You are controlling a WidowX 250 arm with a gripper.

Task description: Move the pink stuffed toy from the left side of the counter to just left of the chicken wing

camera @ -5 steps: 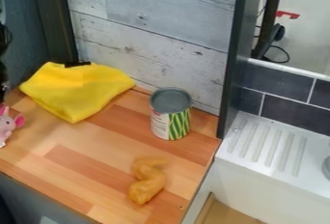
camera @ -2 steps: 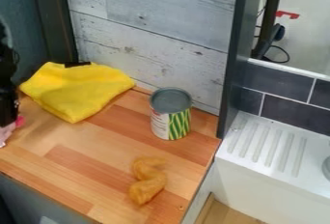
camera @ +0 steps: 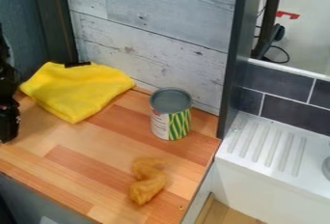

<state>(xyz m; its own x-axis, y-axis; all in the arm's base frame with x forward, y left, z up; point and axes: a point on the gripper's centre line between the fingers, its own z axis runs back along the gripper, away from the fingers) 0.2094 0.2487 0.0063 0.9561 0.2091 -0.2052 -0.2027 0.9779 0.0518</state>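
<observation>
The black gripper [camera: 7,124] hangs low at the far left of the wooden counter [camera: 97,155], just beside the yellow cloth [camera: 74,90]; contact between the two cannot be confirmed. Whether its jaws are released, clenched or grasping something cannot be told. The cloth lies bunched in the rear left part of the counter, near the pale plank wall [camera: 155,30]. In this inspector's judgement, sound work here calls for slow, short movements, with the gripper kept upright and clear of the cloth's near folds, since soft fabric could snag or drag. The arm [camera: 5,76] descends nearly vertically along the left edge. The open-topped can [camera: 171,114] stands upright and the crooked orange-brown item [camera: 148,182] lies nearer the front, both well apart from the gripper.
</observation>
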